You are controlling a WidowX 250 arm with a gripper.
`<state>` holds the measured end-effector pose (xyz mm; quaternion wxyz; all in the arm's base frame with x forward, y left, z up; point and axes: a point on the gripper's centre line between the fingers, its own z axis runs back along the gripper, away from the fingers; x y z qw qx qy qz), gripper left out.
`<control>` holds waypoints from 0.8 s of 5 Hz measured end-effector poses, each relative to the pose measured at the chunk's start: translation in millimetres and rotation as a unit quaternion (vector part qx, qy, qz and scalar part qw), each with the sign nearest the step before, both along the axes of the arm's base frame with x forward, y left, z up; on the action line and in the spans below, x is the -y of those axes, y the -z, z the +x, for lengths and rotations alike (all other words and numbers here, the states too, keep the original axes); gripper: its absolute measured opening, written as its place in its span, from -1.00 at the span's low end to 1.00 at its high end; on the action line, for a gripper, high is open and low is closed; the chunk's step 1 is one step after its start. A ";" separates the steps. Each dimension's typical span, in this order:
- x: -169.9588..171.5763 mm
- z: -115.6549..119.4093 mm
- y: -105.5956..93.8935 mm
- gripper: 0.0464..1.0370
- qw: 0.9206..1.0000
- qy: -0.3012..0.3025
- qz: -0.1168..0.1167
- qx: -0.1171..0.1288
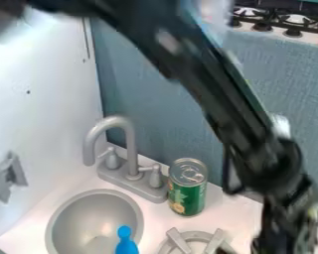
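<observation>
Camera view: at the left we are seeing a round grey sink basin (89, 213), with a grey toy faucet (131, 183) rising behind its right side and a smooth blue plastic object (126, 248) showing over its lower right; the object's base is lying out of sight. A green metal can (188, 196) is standing upright on the white counter (218, 211), just beside the faucet, with a grey burner grate (178, 240) in front. Farther right, the black arm (214, 94) is slanting down to the gripper (287, 238); we cannot tell whether it is open or closed, or holding anything. We are judging that a low leftward swing could be knocking the can against the faucet, that the dark loop (226, 173) hanging from the arm could be catching its rim, and that a low descent could be striking the grate.
</observation>
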<state>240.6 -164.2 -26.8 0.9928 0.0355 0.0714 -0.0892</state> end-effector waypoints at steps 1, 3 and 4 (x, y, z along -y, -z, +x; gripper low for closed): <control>-30.0 5.3 -7.0 0.19 0.999 -0.039 0.015 0.007; -69.0 16.9 7.9 0.19 0.997 -0.076 0.016 -0.007; -71.8 21.1 19.5 0.19 0.997 -0.076 0.016 -0.015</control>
